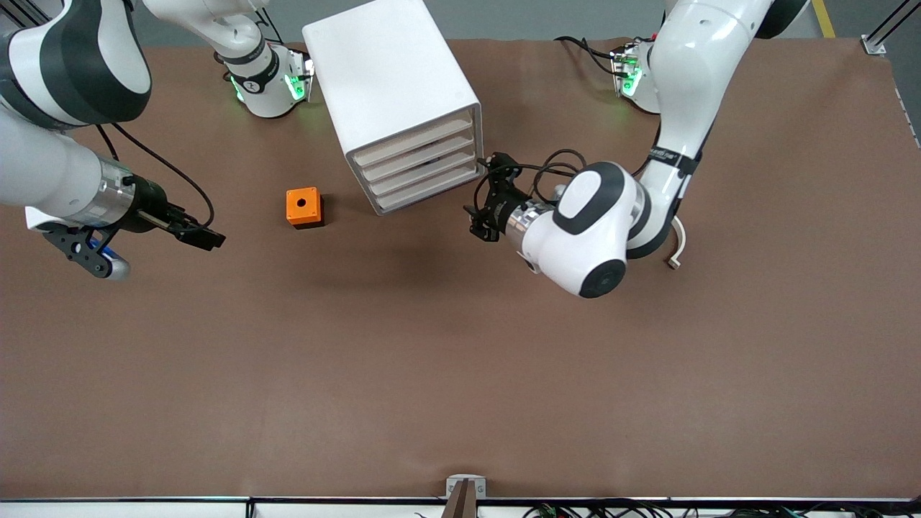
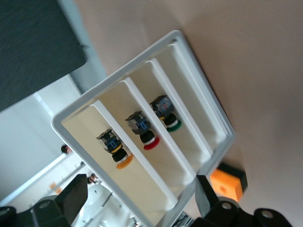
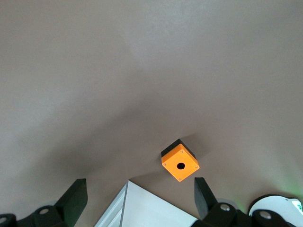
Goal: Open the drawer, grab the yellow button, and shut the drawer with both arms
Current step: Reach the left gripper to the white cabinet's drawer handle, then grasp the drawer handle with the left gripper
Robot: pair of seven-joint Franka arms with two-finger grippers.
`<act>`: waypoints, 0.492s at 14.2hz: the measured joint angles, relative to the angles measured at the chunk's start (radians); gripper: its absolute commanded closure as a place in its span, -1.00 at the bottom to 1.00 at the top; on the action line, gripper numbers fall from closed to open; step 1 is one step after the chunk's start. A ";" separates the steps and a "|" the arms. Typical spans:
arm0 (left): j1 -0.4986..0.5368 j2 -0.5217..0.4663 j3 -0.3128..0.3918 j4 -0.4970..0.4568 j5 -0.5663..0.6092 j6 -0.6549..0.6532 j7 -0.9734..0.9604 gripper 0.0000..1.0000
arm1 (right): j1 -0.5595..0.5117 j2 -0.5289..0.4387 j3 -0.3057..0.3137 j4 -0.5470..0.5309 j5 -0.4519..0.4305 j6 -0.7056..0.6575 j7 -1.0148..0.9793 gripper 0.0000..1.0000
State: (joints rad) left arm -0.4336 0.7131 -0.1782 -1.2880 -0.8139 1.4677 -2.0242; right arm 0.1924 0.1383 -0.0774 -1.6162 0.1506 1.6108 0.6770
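The white cabinet [image 1: 392, 79] stands near the robots' bases, and all its drawers are pushed in. Looking in at its front in the left wrist view, I see the button [image 2: 118, 153] with its orange cap lying in the top drawer [image 2: 142, 189], the top one of the stack [image 1: 414, 142]. My left gripper [image 1: 481, 191] hovers open just in front of the drawer fronts, its fingers [image 2: 73, 196] spread wide with the cabinet's corner between them in view. My right gripper [image 1: 205, 236] is open and holds nothing, above the table toward the right arm's end.
Two more buttons, red-capped [image 2: 147, 137] and green-capped [image 2: 168, 118], lie in the drawers below. An orange cube with a round hole [image 1: 304, 206] sits on the table beside the cabinet, between it and my right gripper. A small curved beige piece [image 1: 676, 248] lies by the left arm.
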 measured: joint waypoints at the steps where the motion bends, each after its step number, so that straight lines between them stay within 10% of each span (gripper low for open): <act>1: -0.001 0.031 -0.016 0.004 -0.010 -0.014 -0.068 -0.96 | 0.000 0.000 0.000 0.000 0.000 -0.001 0.000 -1.00; 4: -0.001 0.098 -0.028 0.007 -0.073 -0.086 -0.209 -0.95 | 0.000 0.000 -0.004 -0.003 0.000 -0.002 0.000 -1.00; 7: 0.002 0.131 -0.028 0.006 -0.106 -0.158 -0.279 -0.53 | -0.004 0.000 -0.014 -0.006 0.000 -0.009 0.000 -1.00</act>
State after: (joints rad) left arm -0.4321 0.8442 -0.2061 -1.2822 -0.9197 1.3094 -2.3032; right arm 0.1886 0.1383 -0.0919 -1.6226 0.1504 1.6021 0.6770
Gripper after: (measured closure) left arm 0.066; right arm 0.000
